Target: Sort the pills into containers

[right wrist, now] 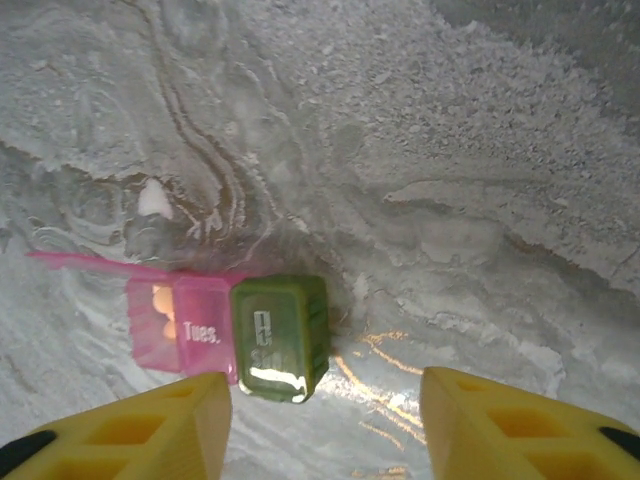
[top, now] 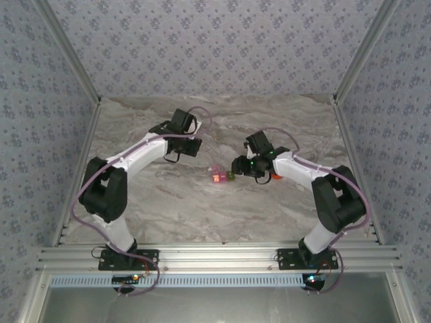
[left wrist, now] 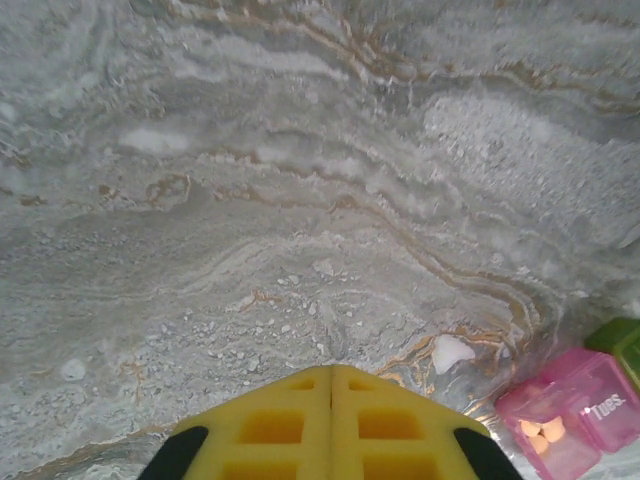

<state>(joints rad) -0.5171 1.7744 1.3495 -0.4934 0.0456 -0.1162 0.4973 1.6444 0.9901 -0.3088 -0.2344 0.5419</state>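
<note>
Two joined cube-like plastic containers (right wrist: 235, 335), one pink with its lid flipped open and one olive-green with its lid down, sit mid-table on the grey marbled tabletop (right wrist: 450, 200). Small pale pills (right wrist: 160, 300) lie in the pink one, with a lone white pill (right wrist: 153, 198) near it. Your right gripper (right wrist: 325, 430) hangs beside them, jaws apart and empty. Your left gripper (left wrist: 332, 425) is closed tight on nothing.

Joined containers (right wrist: 235, 335) — pink open, pills (right wrist: 162, 300) inside; green shut

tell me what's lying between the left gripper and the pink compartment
One small white piece, probably a pill, lies on the marble table between the left gripper and the pink compartment, seen in the left wrist view.
</note>
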